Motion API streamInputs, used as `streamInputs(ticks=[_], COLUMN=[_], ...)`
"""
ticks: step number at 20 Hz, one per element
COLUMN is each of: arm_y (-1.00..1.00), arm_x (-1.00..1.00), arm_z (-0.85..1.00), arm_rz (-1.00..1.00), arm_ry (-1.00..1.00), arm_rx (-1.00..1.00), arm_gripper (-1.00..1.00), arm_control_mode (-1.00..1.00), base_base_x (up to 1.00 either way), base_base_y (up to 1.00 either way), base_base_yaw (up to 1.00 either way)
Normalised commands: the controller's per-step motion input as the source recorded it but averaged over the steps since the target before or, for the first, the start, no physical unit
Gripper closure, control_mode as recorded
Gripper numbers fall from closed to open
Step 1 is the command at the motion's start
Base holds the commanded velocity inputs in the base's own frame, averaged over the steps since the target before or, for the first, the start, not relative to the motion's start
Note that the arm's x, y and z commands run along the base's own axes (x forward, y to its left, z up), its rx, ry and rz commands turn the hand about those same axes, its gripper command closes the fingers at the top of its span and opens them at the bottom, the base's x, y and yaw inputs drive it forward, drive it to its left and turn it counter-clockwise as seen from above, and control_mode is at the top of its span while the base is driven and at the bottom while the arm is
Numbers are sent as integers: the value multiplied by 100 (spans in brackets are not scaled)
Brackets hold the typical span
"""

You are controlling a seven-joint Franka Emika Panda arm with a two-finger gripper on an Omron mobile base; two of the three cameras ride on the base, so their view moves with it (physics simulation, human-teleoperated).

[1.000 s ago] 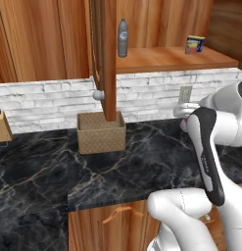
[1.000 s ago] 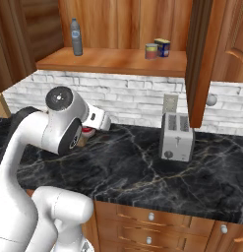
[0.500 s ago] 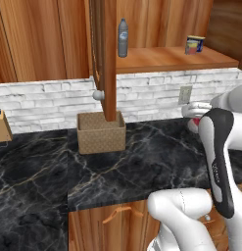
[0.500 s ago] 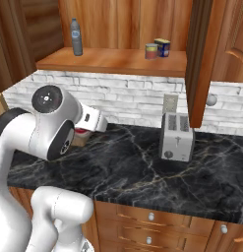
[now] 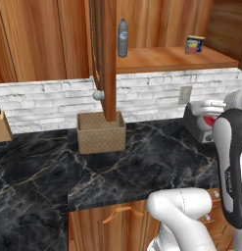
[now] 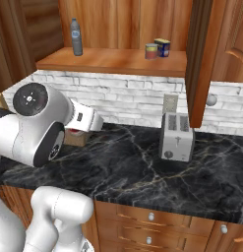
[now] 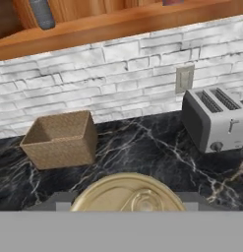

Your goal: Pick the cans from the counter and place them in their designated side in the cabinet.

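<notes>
One orange-red can (image 6: 151, 50) shelved in cabinet (image 6: 113, 61); red can (image 7: 127, 193) clamped in gripper (image 7: 127, 204), carried above counter (image 7: 157, 162), unplaced.

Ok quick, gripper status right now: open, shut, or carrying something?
Gripper: shut on the red can, whose pale lid sits between the fingertips in the hand view, held above the counter.

White brick backsplash (image 6: 118, 96) runs along the back edge of the worktop, carrying a pale wall outlet (image 6: 170, 103). Light wooden drawer fronts (image 6: 157, 226) with round knobs sit below. Warm wood panelling (image 5: 39, 39) rises behind, evenly lit.
</notes>
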Motion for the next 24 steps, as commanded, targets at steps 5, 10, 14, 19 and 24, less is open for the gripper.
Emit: streamInputs(ticks=[5,10,14,19,24], arm_y=[0,-1,-7,-11,-14], arm_x=[-11,0,0,0,0], arm_z=[24,28,32,33,33], arm_rz=[0,0,0,0,0], arm_ry=[-22,-10,-1,0,0], arm_rx=[-6,-4,-3,-3,-4], arm_gripper=[100,100,100,100,100], arm_control_mode=[-100,-100,-100,-100,-100], base_base_x=[0,0,0,0,0], base_base_y=[0,0,0,0,0], base_base_yaw=[0,0,0,0,0])
